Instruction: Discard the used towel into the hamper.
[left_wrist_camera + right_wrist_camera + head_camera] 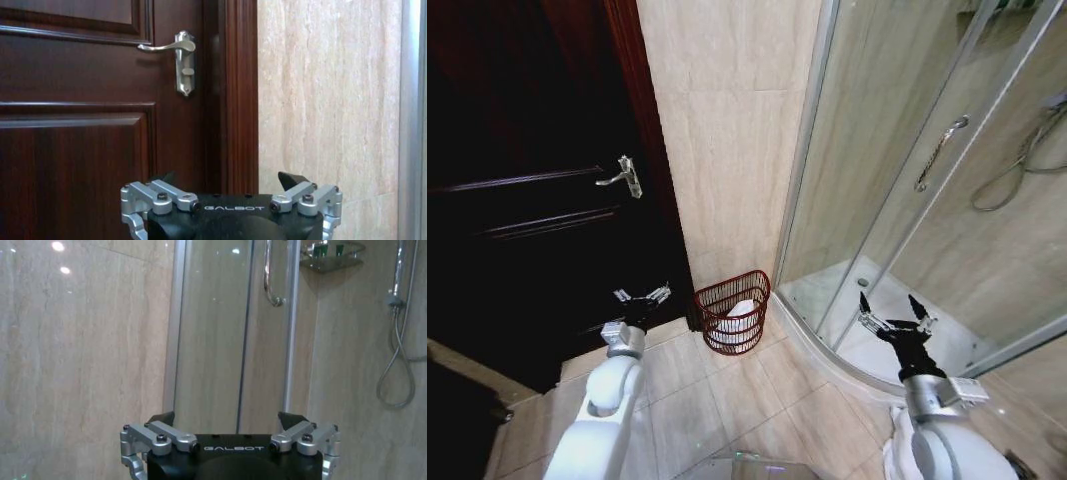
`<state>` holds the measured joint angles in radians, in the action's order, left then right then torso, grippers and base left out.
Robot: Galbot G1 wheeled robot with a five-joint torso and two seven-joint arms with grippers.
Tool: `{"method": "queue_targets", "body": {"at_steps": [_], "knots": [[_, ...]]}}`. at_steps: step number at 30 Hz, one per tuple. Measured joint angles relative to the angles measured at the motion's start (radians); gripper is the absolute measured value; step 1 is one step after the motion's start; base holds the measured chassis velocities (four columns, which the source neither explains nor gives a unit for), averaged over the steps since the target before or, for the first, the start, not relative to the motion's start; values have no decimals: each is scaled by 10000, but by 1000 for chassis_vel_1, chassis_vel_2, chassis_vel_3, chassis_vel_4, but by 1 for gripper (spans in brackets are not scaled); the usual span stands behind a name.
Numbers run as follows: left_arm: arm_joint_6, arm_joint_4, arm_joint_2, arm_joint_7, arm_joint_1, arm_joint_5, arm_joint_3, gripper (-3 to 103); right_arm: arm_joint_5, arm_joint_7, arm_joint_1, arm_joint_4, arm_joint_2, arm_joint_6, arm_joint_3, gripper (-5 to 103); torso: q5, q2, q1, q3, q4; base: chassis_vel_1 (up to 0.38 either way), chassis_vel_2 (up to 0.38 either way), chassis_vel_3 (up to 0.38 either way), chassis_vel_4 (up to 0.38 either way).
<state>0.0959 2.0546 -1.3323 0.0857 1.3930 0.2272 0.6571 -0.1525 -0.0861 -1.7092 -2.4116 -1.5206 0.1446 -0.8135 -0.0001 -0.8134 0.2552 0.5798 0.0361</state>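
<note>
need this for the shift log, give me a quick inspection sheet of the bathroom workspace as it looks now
surface: beige tiled floor, white cloth lying on it beside the right arm
job's things: hamper on the floor against the tiled wall, white towel lying inside
clutter: white cloth on the floor
grippers: left gripper open and empty, facing the dark door; right gripper open and empty, facing the shower enclosure
cables: shower hose hanging inside the enclosure
surroundings: door handle, glass shower door handle, corner shelf

Dark door (527, 200), beige tiles (727, 120)
</note>
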Motion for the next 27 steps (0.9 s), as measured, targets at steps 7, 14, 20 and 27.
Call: {"method": "queue_targets", "body": {"at_steps": [7, 14, 20, 27], "knots": [[-71, 12, -336, -114, 160, -375, -232, 100, -199, 35, -54, 76, 58, -102, -5, 100, 1, 1, 0, 0, 1, 0, 0, 0, 0], [-228, 72, -442, -155, 266, -486, -528, 100, -252, 164, -36, -232, 90, 122, -69, 100, 1, 1, 0, 0, 0, 0, 0, 0, 0], [-227, 134, -226, -176, 276, -451, -568, 100, -105, 42, 40, -179, 4, 144, 95, 100, 1, 1, 0, 0, 1, 0, 0, 0, 0], [-243, 164, -124, -192, 300, -409, -654, 100, -40, -76, -113, -147, 22, 170, 96, 100, 1, 1, 0, 0, 0, 0, 0, 0, 0]]}}
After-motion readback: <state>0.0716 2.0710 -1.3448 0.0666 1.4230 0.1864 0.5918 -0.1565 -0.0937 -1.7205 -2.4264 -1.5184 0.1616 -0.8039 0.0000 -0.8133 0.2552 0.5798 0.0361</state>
